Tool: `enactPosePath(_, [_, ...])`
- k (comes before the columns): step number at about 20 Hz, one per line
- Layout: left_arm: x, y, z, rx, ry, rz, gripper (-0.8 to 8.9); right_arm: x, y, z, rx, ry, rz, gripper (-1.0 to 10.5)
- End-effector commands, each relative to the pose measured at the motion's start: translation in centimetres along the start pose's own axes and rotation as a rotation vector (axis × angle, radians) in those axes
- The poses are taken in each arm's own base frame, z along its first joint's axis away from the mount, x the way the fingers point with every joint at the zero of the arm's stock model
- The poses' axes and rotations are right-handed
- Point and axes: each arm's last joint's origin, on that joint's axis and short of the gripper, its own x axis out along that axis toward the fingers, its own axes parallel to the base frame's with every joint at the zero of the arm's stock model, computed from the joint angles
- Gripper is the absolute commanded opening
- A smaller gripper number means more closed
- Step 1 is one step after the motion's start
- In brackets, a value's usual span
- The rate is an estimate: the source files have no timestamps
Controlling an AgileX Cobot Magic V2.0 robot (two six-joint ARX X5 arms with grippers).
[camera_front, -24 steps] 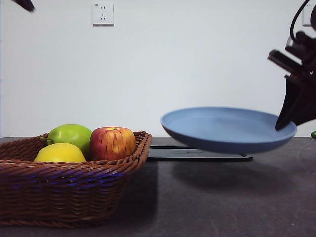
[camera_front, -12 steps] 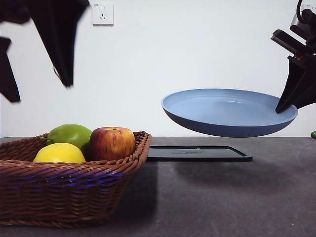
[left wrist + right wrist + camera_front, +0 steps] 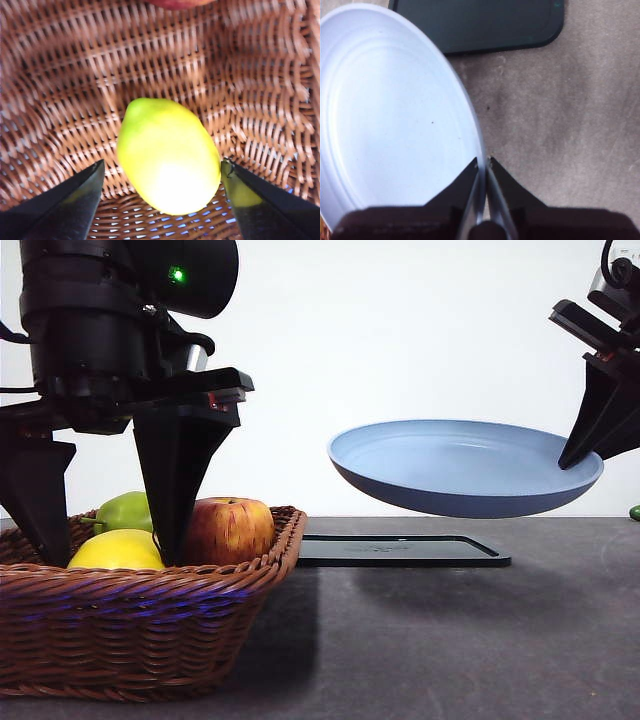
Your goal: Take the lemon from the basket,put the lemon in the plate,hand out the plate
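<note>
The yellow lemon (image 3: 118, 550) (image 3: 167, 156) lies in the brown wicker basket (image 3: 150, 625) at the front left. My left gripper (image 3: 105, 560) (image 3: 162, 200) has come down into the basket and stands open, one jaw on each side of the lemon, not closed on it. The grey-blue plate (image 3: 462, 468) (image 3: 390, 120) hangs in the air above the table on the right, held level. My right gripper (image 3: 580, 452) (image 3: 484, 167) is shut on the plate's right rim.
A green pear-like fruit (image 3: 122, 510) and a red-yellow apple (image 3: 230, 528) also sit in the basket, behind the lemon. A flat black tray (image 3: 400, 550) (image 3: 480, 22) lies on the dark table under the raised plate.
The left arm dropped from the top left corner into the basket, its open jaws now around the lemon. The plate rose a little a second ago and has held still since.
</note>
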Motion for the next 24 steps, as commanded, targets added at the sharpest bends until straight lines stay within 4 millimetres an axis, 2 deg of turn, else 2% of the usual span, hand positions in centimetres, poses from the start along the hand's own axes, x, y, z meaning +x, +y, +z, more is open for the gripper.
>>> enactPosePath(1, [0.1, -0.4, 0.5, -0.006, -0.024, -0.007, 4.02, -0.2, 0.3, 0.7, -0.01, -0.028, 0.01, 0.1])
enactPosePath(10, [3.0, -0.8, 1.4, 0.048, 0.056, 0.024, 3.95, -0.2, 0.3, 0.9, -0.021, -0.053, 0.014, 0.1])
enactPosePath(11, [3.1, -0.8, 1.3, 0.056, 0.061, 0.027, 3.27, -0.2, 0.3, 0.9, -0.021, -0.053, 0.013, 0.1])
enactPosePath(13, [3.1, -0.9, 1.2, 0.079, 0.067, 0.03, 1.1, -0.2, 0.3, 0.9, -0.021, -0.053, 0.013, 0.1])
enactPosePath(14, [3.1, -0.8, 1.1, 0.083, 0.072, 0.04, 0.49, -0.2, 0.3, 1.0, -0.022, -0.054, 0.014, 0.1])
enactPosePath(16, [2.4, -0.9, 1.2, 0.13, 0.095, 0.047, 0.19, -0.2, 0.3, 1.0, -0.024, -0.059, 0.015, 0.1])
enactPosePath(18, [-0.4, -1.6, 2.0, 0.174, 0.067, 0.034, 0.19, -0.2, 0.4, 1.0, -0.003, -0.058, 0.017, 0.1])
enactPosePath(23, [-12.6, -4.4, 3.4, 0.322, -0.288, -0.124, 0.21, 0.3, 1.3, 0.5, 0.009, -0.01, 0.034, 0.1])
enactPosePath(24, [-14.2, -4.9, 3.4, 0.352, -0.343, -0.146, 0.21, 0.4, 1.6, 0.3, 0.007, 0.009, 0.041, 0.1])
